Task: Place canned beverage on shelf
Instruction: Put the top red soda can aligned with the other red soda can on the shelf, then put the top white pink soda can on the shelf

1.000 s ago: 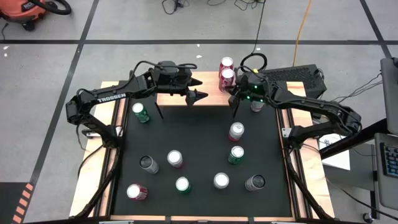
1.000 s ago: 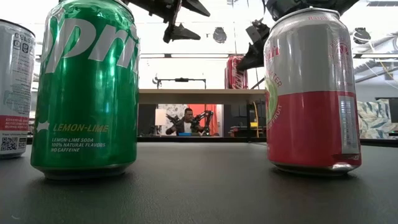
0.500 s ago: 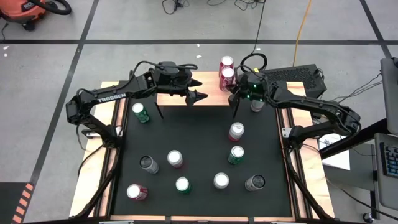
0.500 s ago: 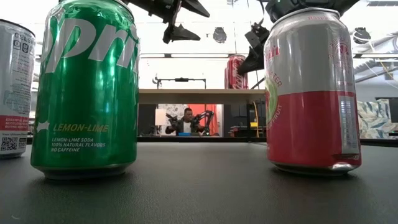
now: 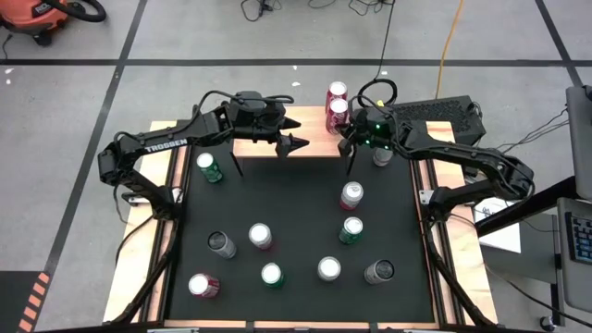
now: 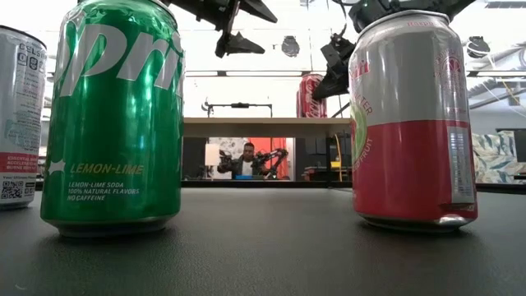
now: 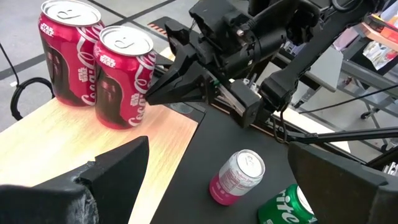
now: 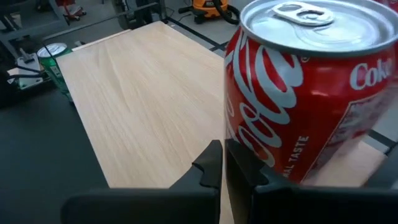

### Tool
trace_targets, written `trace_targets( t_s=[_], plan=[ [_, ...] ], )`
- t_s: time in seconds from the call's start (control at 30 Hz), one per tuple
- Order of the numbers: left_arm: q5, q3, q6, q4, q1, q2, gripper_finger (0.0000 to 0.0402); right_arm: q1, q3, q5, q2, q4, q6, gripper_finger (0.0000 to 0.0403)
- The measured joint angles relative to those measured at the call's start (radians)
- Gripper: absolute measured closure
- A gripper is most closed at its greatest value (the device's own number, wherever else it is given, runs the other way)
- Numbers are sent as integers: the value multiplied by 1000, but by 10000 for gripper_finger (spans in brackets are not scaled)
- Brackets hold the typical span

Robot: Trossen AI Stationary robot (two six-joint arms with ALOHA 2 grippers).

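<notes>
My right gripper point(image 5: 346, 139), fingers pressed together and empty, has barely crept over the last second, tips beside the nearer red can point(image 5: 339, 113) on the shelf point(image 5: 264, 146); that can looks placed. My left gripper point(image 5: 289, 132) hangs wide open above the shelf

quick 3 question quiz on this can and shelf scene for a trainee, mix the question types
1. True or false: two red cans already stand on the shelf.
2. Which tool is shut: A) left tool B) right tool?
3. Fill in: the left tool hovers open above the ____, holding nothing.

Key
1. True: both stand upright at the shelf's right end, side by side.
2. B: its fingers are pressed together beside the nearer red can, gripping nothing.
3. shelf.
</notes>
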Motion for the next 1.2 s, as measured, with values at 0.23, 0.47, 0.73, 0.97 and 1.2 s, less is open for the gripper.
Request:
trace_targets(
  t_s=[0.23,0.47,0.73,0.97,1.2],
  plan=[
    [0,0,-3,-1,0,0,15,0,0,-20,19,6,4,403],
    [17,0,-27,-19,0,0,15,2,0,-71,-30,-1,29,403],
    [23,0,-27,-46,0,-6,15,4,1,-124,-204,-78,131,403],
    [28,0,-9,-44,0,-45,15,42,133,-123,-321,-387,169,403],
    [48,0,0,-56,-5,-101,15,104,321,-119,-308,-695,180,403]
  ],
)
